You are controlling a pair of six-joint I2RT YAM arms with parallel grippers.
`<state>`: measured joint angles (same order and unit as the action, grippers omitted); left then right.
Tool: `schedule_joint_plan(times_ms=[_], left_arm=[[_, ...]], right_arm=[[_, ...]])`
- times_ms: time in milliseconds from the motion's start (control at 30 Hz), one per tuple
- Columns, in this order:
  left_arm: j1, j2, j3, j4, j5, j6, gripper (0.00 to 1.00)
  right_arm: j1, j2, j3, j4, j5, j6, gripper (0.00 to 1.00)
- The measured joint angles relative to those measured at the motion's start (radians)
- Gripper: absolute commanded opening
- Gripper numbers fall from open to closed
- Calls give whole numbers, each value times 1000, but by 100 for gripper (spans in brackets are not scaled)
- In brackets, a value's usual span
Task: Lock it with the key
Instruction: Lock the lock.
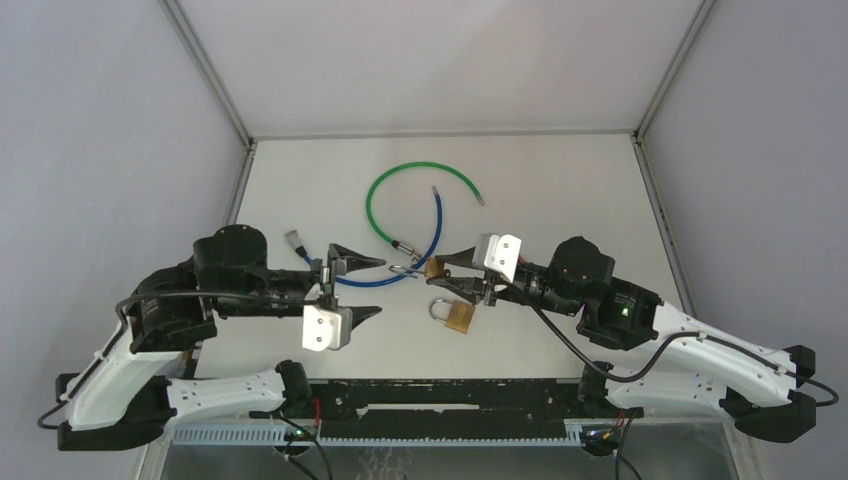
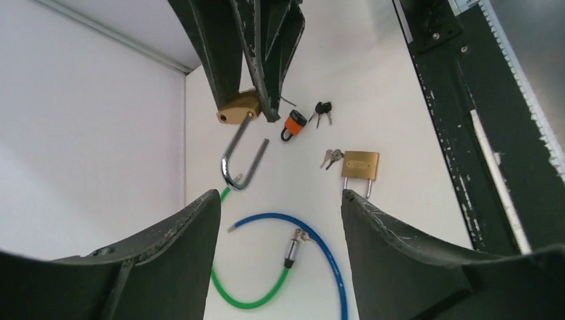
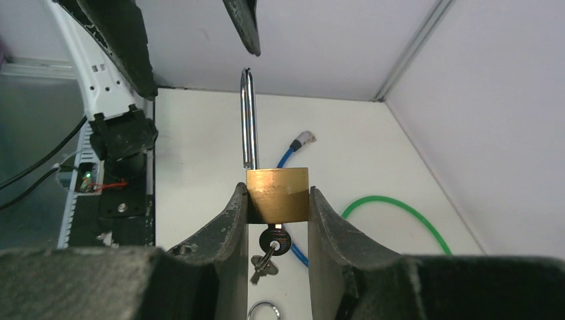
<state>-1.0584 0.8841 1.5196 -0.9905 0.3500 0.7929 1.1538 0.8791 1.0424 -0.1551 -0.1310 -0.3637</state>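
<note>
No legible text, brand, number or sign in any view.
Held padlock [image 3: 277,189], clamped in the right gripper [image 3: 277,200]: the brass face toward the wrist camera reads plain.
Loose padlock [image 2: 360,165] on the table [image 2: 373,73]: face too small to make out any stamp.
Keys [image 2: 331,158] just beside it: too small to read.

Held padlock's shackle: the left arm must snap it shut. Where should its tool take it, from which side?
Probably the shackle's U-bend, from the left: it juts toward the open left tool, while the right tool clamps the brass body.
</note>
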Motion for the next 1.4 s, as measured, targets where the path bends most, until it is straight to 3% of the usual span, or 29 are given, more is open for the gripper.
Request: schedule_joint_plan(times_ms=[100,233,433,600,800,900,967,1000,1167,1400], left_arm=[[-69,5,-3,-4,-73,43,68],[-78,43,-3,34,-161,34,66],[-79,92,-3,64,-193,-16,40],[-79,99,-3,41,-180,-32,2],[-85,98,-3,2,-147,-44,0],[-87,91,-13,13,-149,-60,0],[-90,82,-29,32,-153,-81,0],[-92,80,-34,46,-159,-97,0],[-91,80,-34,121,-209,-226,0],[-90,75,-34,176,-194,-472,0]], right_arm=[[0,2,0,-29,-18,24,0],[1,8,0,-44,-36,38,0],[8,13,0,-47,-46,39,0],[12,13,0,-54,-47,40,0],[13,10,0,-70,-60,34,2],[12,9,0,-73,-71,35,50],[8,6,0,-75,-82,35,89],[4,5,1,-76,-86,46,98],[-49,-46,-1,-114,-144,63,99],[-337,-198,-78,-8,-467,219,94]])
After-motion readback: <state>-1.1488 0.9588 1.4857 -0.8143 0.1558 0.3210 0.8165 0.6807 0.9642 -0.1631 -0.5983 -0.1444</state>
